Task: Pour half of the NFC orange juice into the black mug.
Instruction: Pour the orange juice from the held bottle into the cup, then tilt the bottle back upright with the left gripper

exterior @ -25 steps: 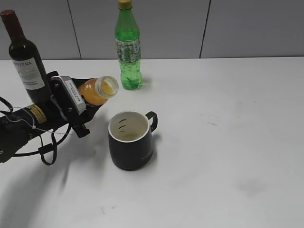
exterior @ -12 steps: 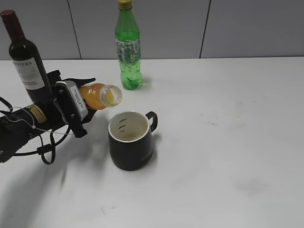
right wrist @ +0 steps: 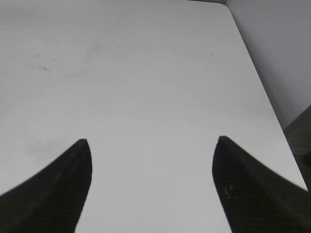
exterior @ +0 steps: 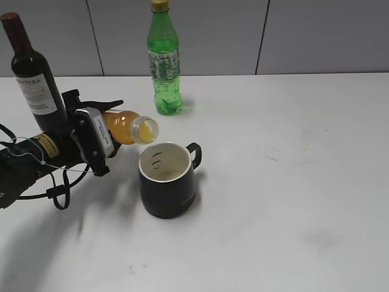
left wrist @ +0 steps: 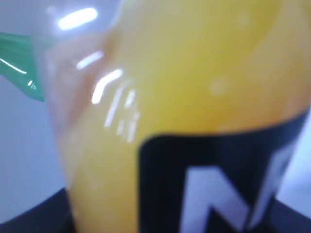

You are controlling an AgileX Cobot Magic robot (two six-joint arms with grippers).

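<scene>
**Exterior view: bottle mouth nearing the mug rim**

Exterior view: the left gripper (exterior: 100, 131) is clamping the NFC orange juice (exterior: 129, 127) around its body, holding it almost on its side, long axis running left to right with the open mouth dipping slightly toward the black mug (exterior: 168, 179). The mouth is hanging just above and to the left of the mug's near rim, not yet plainly over the white interior. No stream is showing. The mug is standing upright on the white table (exterior: 292, 182), handle pointing right. A dark wine bottle (exterior: 31, 70) and a tall green bottle (exterior: 164, 58) are standing behind.

Left wrist view: the juice bottle (left wrist: 194, 97) is filling the frame, blurred, its black label lowest; the fingers themselves are showing dark at the bottom left and right.

Right wrist view: the right gripper (right wrist: 150, 184) is hovering with jaws apart and nothing between them, over bare table, nowhere near either task item. The pour, by this reckoning, is resting with the left arm: a little more travel rightward, then further tilt.
</scene>
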